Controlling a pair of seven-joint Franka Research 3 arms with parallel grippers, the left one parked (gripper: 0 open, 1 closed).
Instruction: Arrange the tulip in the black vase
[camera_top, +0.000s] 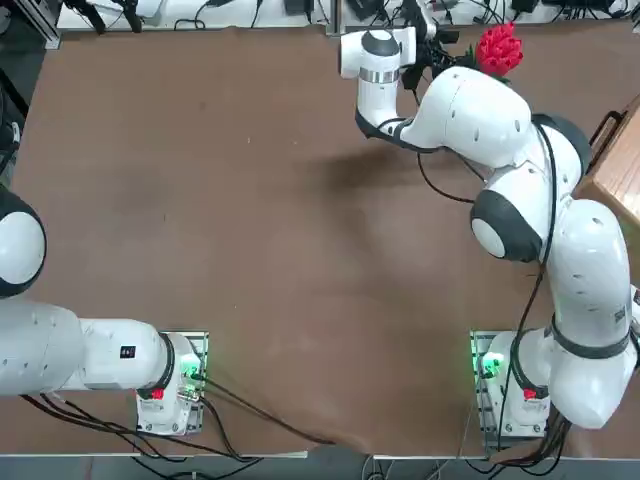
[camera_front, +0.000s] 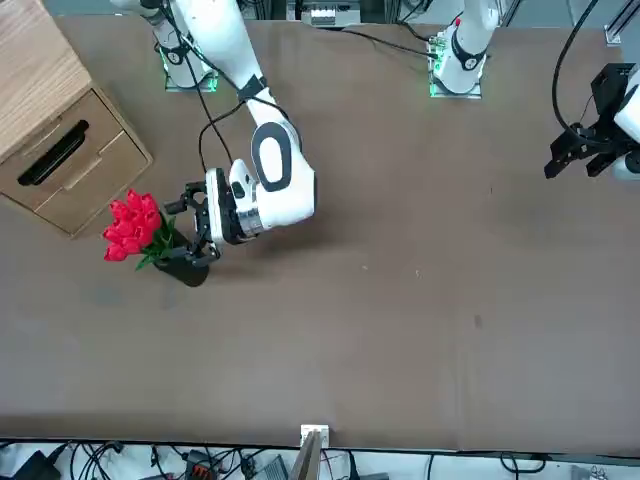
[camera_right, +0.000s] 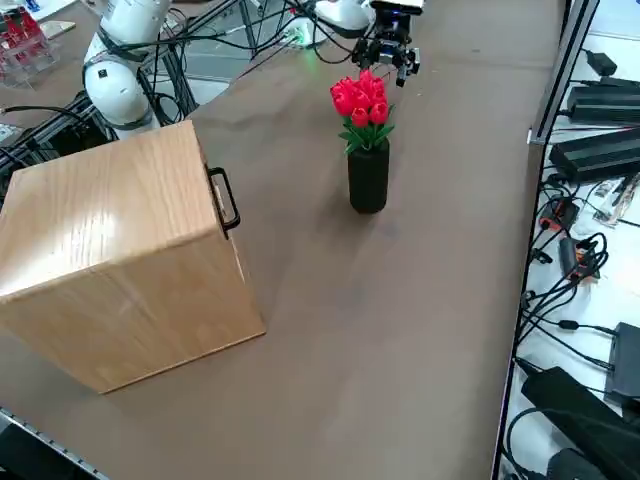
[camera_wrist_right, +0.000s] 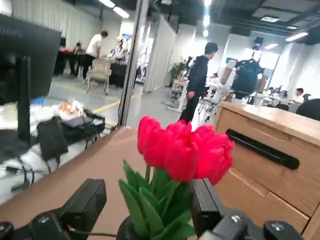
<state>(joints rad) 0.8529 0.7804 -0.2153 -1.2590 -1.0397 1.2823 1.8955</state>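
The tulip stands upright in the black vase, red buds bunched above green leaves at the mouth. The vase rests on the brown surface well in from its far edge, beside a wooden drawer cabinet with a black handle. The right gripper sits level with the red buds, its jaws spread wide on either side of the leaves and holding nothing. In the wrist view, the black fingers flank the stems without touching them.

Overhead, facing, raised right-side and close wrist views, all sharing tulip.
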